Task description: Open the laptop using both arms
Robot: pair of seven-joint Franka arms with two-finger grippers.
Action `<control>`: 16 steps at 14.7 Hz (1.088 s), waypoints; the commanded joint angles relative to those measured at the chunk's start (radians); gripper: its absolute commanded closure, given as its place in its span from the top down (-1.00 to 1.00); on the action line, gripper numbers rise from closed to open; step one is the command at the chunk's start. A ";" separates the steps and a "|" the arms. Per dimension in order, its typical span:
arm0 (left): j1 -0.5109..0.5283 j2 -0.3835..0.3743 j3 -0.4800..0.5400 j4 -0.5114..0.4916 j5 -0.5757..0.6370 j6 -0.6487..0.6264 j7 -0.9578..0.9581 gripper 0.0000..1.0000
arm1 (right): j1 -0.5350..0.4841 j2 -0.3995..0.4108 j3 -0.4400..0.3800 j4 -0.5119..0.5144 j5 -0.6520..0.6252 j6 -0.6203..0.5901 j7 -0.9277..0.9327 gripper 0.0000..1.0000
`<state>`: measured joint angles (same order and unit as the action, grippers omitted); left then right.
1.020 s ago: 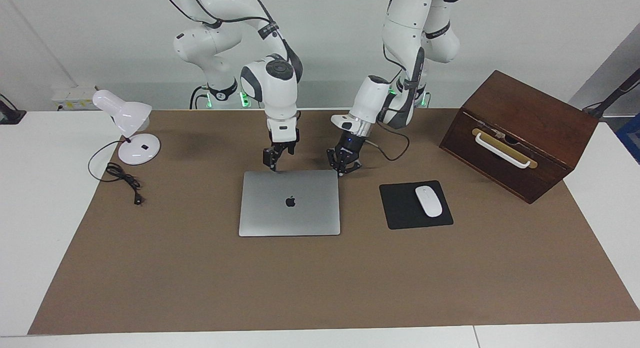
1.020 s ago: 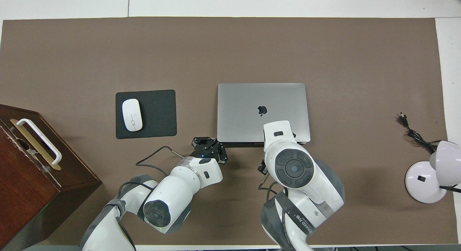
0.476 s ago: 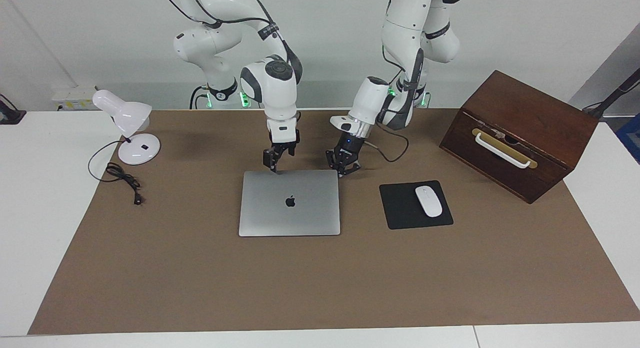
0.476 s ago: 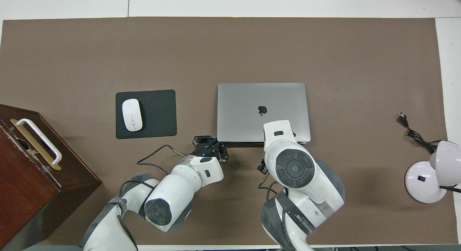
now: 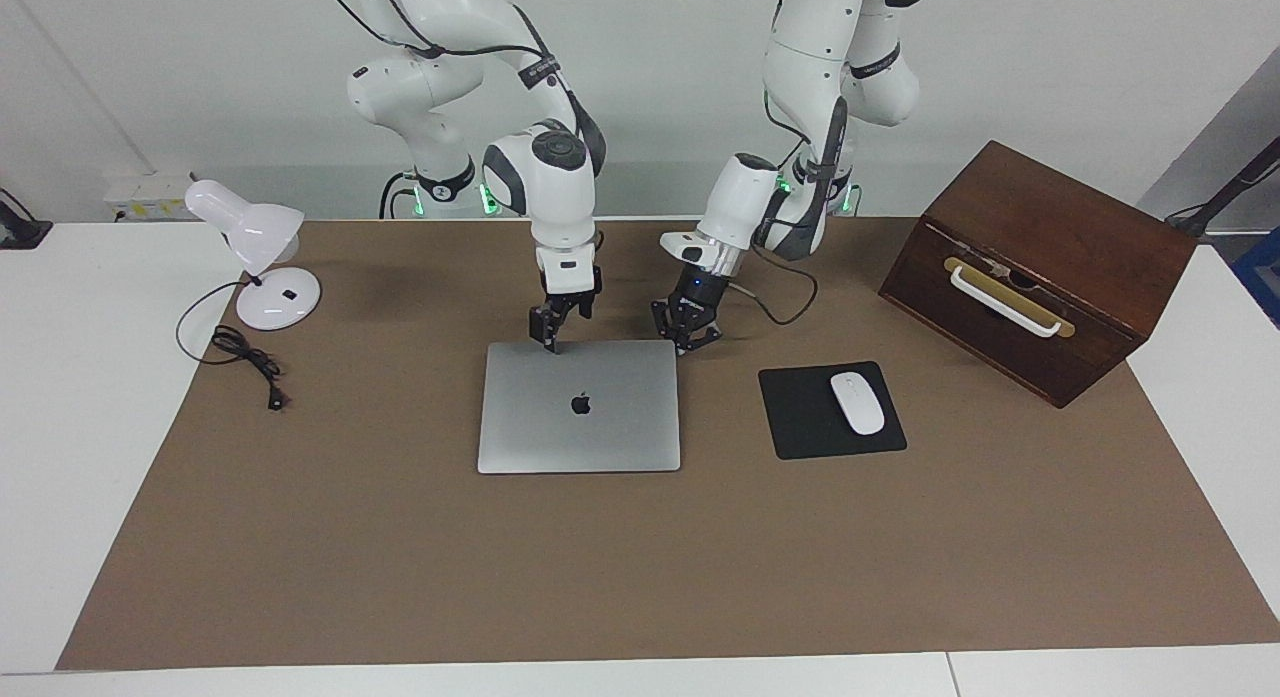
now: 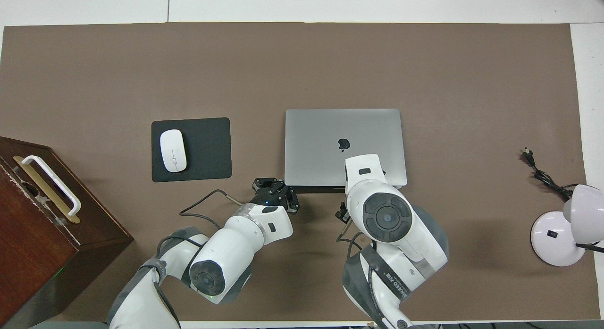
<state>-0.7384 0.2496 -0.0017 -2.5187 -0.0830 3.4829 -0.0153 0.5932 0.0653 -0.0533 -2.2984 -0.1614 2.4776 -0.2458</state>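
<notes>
The laptop (image 5: pixel 580 417) lies closed and flat on the brown mat, its lid logo up; it also shows in the overhead view (image 6: pixel 330 135). My right gripper (image 5: pixel 551 335) points straight down with its fingers apart. It stands at the lid's edge nearest the robots, toward the right arm's end. In the overhead view the right arm's wrist (image 6: pixel 383 215) hides it. My left gripper (image 5: pixel 686 335) is low on the mat just off the laptop's near corner, toward the left arm's end. It also shows in the overhead view (image 6: pixel 274 193).
A black mouse pad (image 5: pixel 800 427) with a white mouse (image 5: pixel 857 403) lies beside the laptop toward the left arm's end. A brown wooden box (image 5: pixel 1040 267) with a white handle stands past it. A white desk lamp (image 5: pixel 262 267) and its cord (image 5: pixel 245 362) sit at the right arm's end.
My right gripper has shifted only very slightly at the laptop's near edge. The left gripper has barely moved. The laptop stays closed.
</notes>
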 commanded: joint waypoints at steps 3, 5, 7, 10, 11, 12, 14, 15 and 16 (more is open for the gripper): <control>-0.016 0.048 0.011 0.020 -0.003 0.022 0.015 -1.00 | -0.018 0.024 0.004 -0.001 -0.024 0.038 0.017 1.00; -0.016 0.048 0.011 0.018 -0.003 0.022 0.015 -1.00 | -0.010 0.022 0.004 -0.001 -0.024 0.027 0.017 1.00; -0.018 0.050 0.011 0.020 -0.003 0.022 0.017 -1.00 | -0.010 0.021 0.004 -0.001 -0.024 0.027 0.019 1.00; -0.018 0.050 0.011 0.020 -0.003 0.022 0.017 -1.00 | -0.018 0.025 0.004 0.002 -0.024 0.040 0.016 1.00; -0.018 0.050 0.011 0.020 -0.003 0.022 0.017 -1.00 | -0.022 0.030 0.004 0.005 -0.026 0.047 0.014 1.00; -0.018 0.051 0.011 0.020 -0.003 0.022 0.017 -1.00 | -0.026 0.036 0.003 0.005 -0.027 0.072 0.002 1.00; -0.018 0.051 0.011 0.020 -0.003 0.022 0.017 -1.00 | -0.041 0.053 0.003 0.007 -0.027 0.104 -0.026 1.00; -0.018 0.051 0.011 0.020 -0.003 0.022 0.017 -1.00 | -0.041 0.054 0.003 0.010 -0.027 0.112 -0.029 1.00; -0.018 0.051 0.011 0.020 -0.003 0.024 0.017 -1.00 | -0.042 0.059 0.003 0.014 -0.032 0.112 -0.029 1.00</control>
<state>-0.7385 0.2502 -0.0017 -2.5187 -0.0830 3.4840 -0.0117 0.5668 0.1048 -0.0553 -2.2966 -0.1632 2.5666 -0.2629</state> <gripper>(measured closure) 0.991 0.000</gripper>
